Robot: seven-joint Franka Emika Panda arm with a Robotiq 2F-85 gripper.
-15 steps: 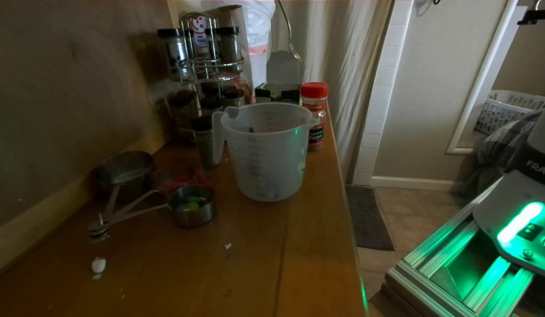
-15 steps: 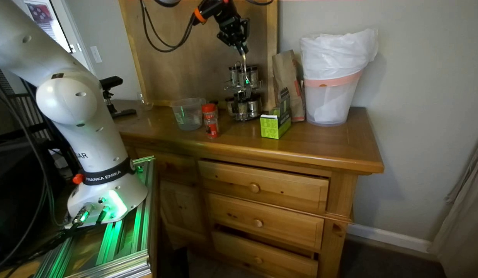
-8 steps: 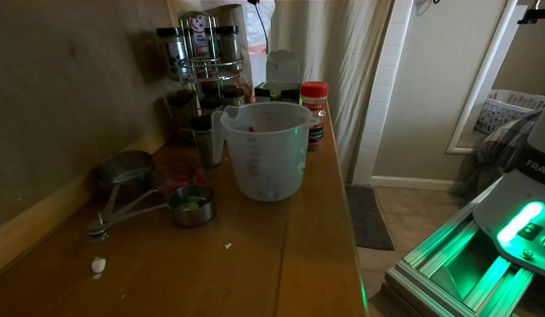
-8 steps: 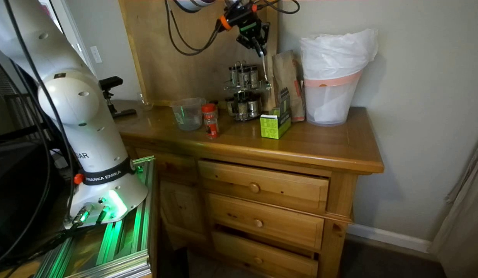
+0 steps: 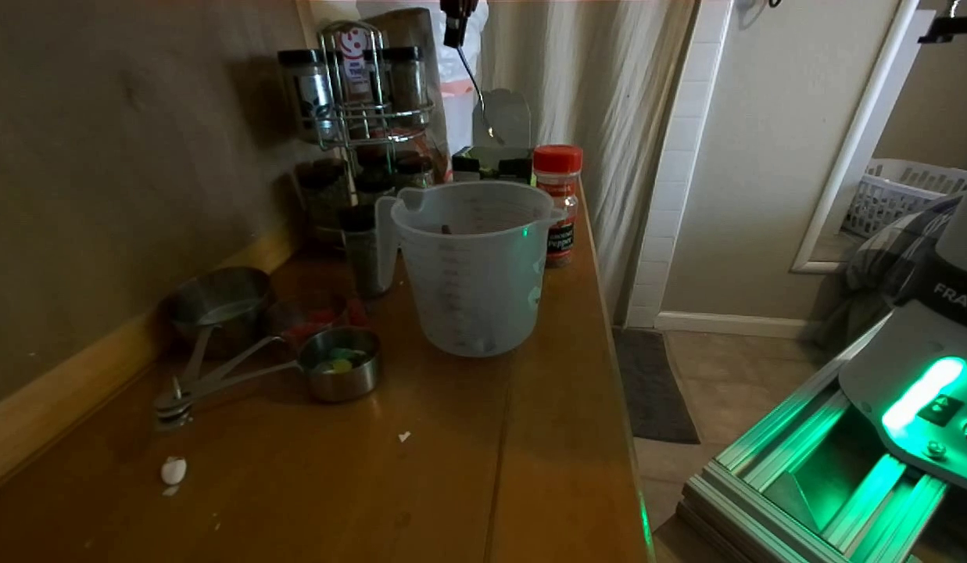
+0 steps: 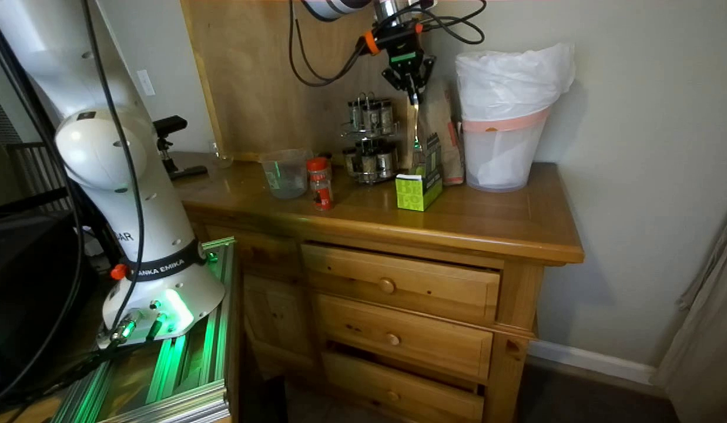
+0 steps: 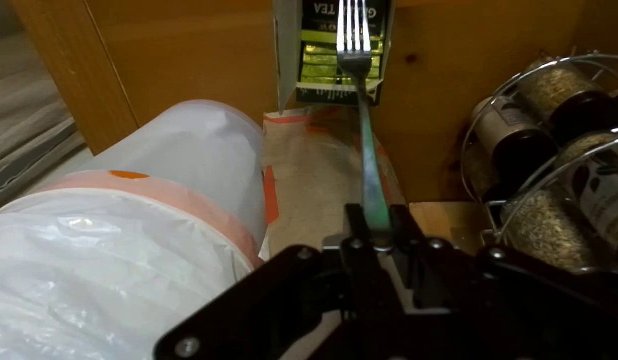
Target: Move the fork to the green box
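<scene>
Above the open green tea box [image 6: 411, 194] on the worktop [image 6: 498, 212], the end effector [image 7: 376, 215] grasps a metal fork [image 7: 363, 115] by its handle [image 7: 372, 180], tines [image 7: 357, 42] down, presumably so they enter first.

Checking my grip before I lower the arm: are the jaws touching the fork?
Touching. The wrist view shows the jaws closed on the fork at its handle end, one at each side; in both exterior views it hangs from them.

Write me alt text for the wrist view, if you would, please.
Jaws clamp a fork by its handle, tines seen over the open green box at top. A brown paper bag shows behind the handle; a bagged bin fills the lower left, spice jars the right.
</scene>
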